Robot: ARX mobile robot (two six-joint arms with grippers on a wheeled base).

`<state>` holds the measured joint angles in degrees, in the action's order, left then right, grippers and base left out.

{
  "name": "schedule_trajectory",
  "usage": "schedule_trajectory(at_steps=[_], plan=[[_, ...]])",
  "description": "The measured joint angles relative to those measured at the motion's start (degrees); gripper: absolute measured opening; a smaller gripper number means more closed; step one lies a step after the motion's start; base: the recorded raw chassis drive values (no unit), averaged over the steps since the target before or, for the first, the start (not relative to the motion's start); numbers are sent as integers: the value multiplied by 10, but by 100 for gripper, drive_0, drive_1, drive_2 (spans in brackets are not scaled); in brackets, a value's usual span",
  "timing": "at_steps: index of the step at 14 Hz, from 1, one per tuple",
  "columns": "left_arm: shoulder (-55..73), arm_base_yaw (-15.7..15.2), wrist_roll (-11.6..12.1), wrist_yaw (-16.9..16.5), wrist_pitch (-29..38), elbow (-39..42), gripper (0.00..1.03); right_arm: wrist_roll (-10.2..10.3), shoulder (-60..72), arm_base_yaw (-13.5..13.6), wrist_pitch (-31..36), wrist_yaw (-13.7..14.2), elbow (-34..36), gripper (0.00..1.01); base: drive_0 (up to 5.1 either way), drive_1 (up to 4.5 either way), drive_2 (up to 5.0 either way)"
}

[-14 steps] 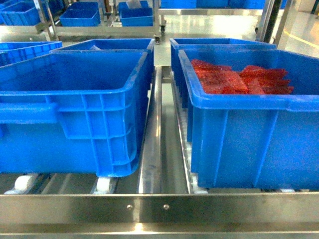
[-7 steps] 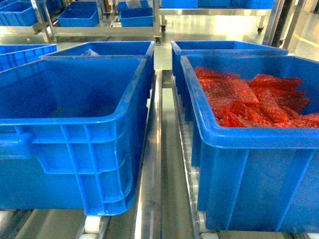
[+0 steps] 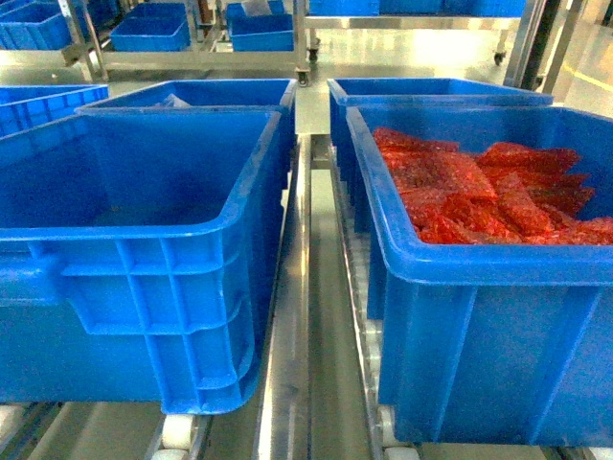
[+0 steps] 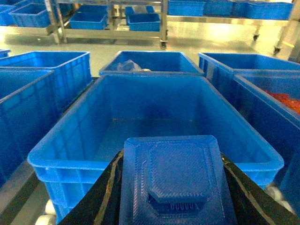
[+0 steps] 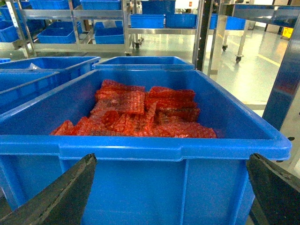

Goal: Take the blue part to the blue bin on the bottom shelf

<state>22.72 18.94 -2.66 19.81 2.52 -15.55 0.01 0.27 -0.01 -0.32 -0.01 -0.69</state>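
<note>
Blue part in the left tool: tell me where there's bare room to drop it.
The front-left bin has a bare floor, walled on all four sides. The front-right bin is crowded with red packets. The left tool holds the blue part before the front-left bin's near rim.

Right gripper (image 5: 171, 197) spread wide, dark fingers (image 5: 61, 194) at bottom-left and bottom-right corners, nothing btwn them. Just ahead: blue bin (image 5: 140, 150) piled w/ red mesh bags (image 5: 136, 115). More blue bins (image 5: 140, 63) behind; metal shelving (image 5: 126, 23) w/ small bins beyond.
</note>
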Motion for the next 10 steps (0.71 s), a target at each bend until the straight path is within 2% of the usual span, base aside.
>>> schedule_trajectory(at_steps=[1,3,4,6,7,8,9,10], plan=[[19,-7,6,-37,14,-1,43,0,0,0,0,0,0,98,0,0,0],[67,-7,12,-56,65,-5,43,0,0,0,0,0,0,98,0,0,0],[119,-17,12,-67,116,-20,43,0,0,0,0,0,0,98,0,0,0],[316,-41,14,-79,283,-94,43,0,0,0,0,0,0,98,0,0,0],[418,-50,11,-81,335,-137,43,0,0,0,0,0,0,98,0,0,0],[514,-52,11,-78,364,-176,43,0,0,0,0,0,0,98,0,0,0],[589,-53,13,-77,365,-205,45,0,0,0,0,0,0,98,0,0,0],[633,-53,16,-77,364,-215,58,0,0,0,0,0,0,98,0,0,0]])
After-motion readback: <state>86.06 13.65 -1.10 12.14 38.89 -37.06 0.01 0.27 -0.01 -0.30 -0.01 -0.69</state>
